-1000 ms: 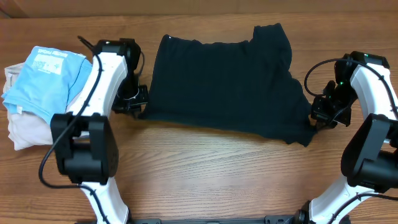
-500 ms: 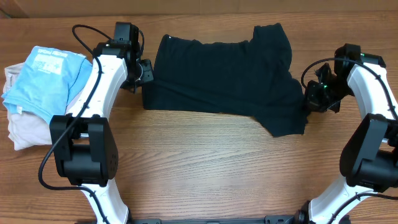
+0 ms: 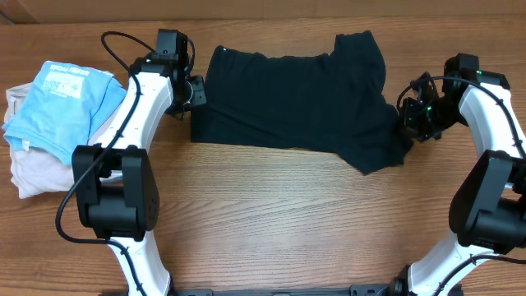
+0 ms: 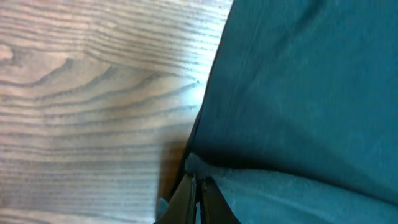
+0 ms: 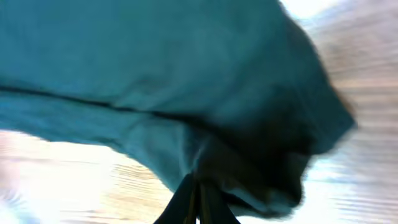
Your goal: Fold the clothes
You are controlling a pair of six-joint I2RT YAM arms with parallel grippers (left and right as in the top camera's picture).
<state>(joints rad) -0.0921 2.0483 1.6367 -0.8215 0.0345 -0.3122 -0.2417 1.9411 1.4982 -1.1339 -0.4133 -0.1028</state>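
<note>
Because the left hand (image 3: 196, 94) and right hand (image 3: 410, 120) are each clamped shut on a thin edge of the dark shirt (image 3: 296, 107) — lying across the desk (image 3: 271, 222) — uneven pulling could slip it free or skew the fold.

Left gripper (image 4: 198, 183) at bottom centre of frame, both dark fingers (image 4: 177, 202) pressed nearly together, thin slit between. Jaws pinch edge of dark garment (image 4: 298, 93) at corner of fold. Cloth fills everything right of and above jaws. Its edge runs from jaws up and slightly right to top of frame. Dark crease leads rightward from jaws, with lighter, fuzzier layer below it. Left of jaws: bare wooden table (image 4: 81, 112), grain running sideways.
</note>
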